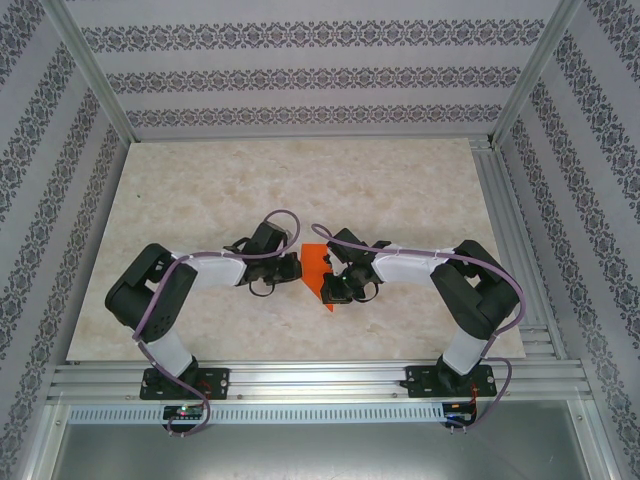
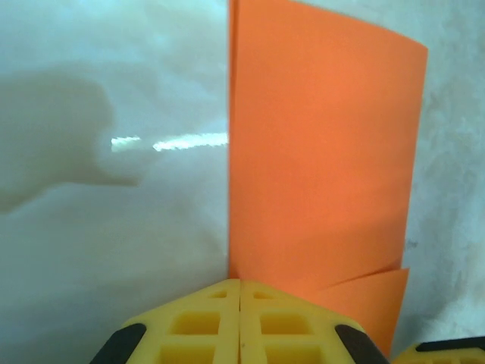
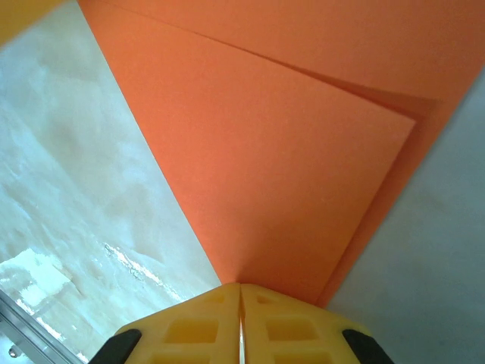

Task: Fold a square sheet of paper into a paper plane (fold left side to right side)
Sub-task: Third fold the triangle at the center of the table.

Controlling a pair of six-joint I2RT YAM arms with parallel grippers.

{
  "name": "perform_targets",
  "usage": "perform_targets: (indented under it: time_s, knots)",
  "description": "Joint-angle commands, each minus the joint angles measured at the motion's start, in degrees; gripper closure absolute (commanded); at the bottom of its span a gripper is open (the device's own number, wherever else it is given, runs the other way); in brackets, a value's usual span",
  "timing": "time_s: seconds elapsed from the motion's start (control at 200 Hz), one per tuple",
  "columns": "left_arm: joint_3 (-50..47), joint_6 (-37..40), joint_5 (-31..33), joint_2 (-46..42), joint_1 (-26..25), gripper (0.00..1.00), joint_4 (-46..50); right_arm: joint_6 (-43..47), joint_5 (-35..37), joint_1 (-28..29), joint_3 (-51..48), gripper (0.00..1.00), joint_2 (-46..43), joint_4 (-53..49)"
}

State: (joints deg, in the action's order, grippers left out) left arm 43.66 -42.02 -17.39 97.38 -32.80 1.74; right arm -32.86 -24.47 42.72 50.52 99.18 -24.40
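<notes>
The square sheet of paper (image 1: 316,266) is bright orange and lies folded in layers at the table's middle, narrowing to a point toward the near edge. My left gripper (image 1: 292,263) is shut at its left edge. In the left wrist view the yellow fingertips (image 2: 204,311) meet where the straight fold of the paper (image 2: 318,152) begins. My right gripper (image 1: 333,287) is shut at the sheet's right side. In the right wrist view, a corner of the paper (image 3: 288,152) runs down to the closed tips (image 3: 273,315). A slim dart-shaped paper plane is out of view.
The marbled tabletop (image 1: 200,190) stretches bare to the left, right and far side. Aluminium rails (image 1: 320,385) cross the near edge and frame posts stand before patterned walls (image 1: 300,75). A tip of the other gripper's finger (image 2: 447,353) shows at the left wrist view's lower right.
</notes>
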Motion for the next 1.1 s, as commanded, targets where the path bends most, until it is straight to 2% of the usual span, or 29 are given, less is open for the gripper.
perform_targets:
  time_s: [0.0,0.21,0.44,0.54,0.614,0.744,0.819,0.929,1.094]
  knots:
    - [-0.8,2.8,10.6,1.0,4.0,0.91,2.9,1.5,4.2,0.1,-2.0,0.91,2.7,-8.6]
    - [-1.7,3.0,9.6,-0.3,5.3,0.89,3.0,1.8,3.8,0.0,-1.8,0.91,2.0,-7.7]
    - [0.5,4.0,9.0,-9.0,7.0,0.73,9.0,1.5,0.8,-1.8,2.1,0.85,-4.8,-4.2]
    - [0.7,3.3,7.7,-13.0,7.2,0.65,11.0,0.8,0.8,-4.1,4.2,0.74,-11.1,-2.6]
    - [-0.2,1.4,5.9,-15.5,7.2,0.55,11.0,2.8,0.6,-5.5,5.9,0.70,-13.2,-3.9]
    - [-3.6,-3.2,1.1,-18.2,7.1,0.46,7.6,4.8,0.3,-5.9,6.9,0.71,-12.2,-4.3]
    - [-5.3,-5.6,-1.6,-18.3,7.0,0.45,5.5,3.9,-2.2,-5.3,6.3,0.73,-10.5,-1.3]
    - [-7.4,-8.8,-4.3,-17.7,6.2,0.44,1.6,3.5,-2.3,-4.0,6.2,0.75,-7.8,0.5]
    - [-7.6,-10.9,-5.9,-14.4,3.9,0.43,-2.1,3.3,2.5,-5.0,6.2,0.78,-4.4,-1.3]
